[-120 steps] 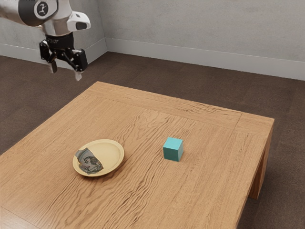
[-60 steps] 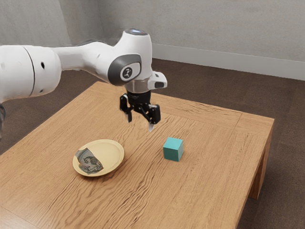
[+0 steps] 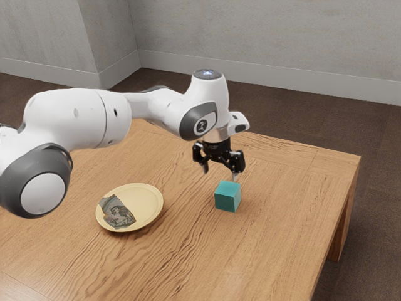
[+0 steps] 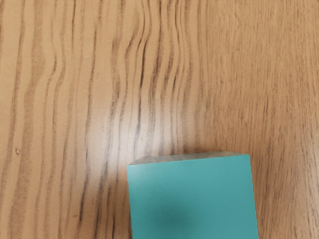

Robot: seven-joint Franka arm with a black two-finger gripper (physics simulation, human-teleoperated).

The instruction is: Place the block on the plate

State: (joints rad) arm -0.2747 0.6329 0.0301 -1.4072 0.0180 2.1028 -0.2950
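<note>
My hand [image 3: 220, 173] is open, just above the block [image 3: 227, 197].
Block's on the table [image 3: 285, 219], apart from the plate [image 3: 145, 202].

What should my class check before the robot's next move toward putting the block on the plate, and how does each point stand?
1. Gripper open: ok.
2. Block on the table, apart from the plate: ok.
3. Bare room on the plate: ok.
4. Fingers down around the block: not ok.
5. Gripper centred over the block: cannot tell.
6. Dark patterned patch printed or loose: cannot tell.
</note>
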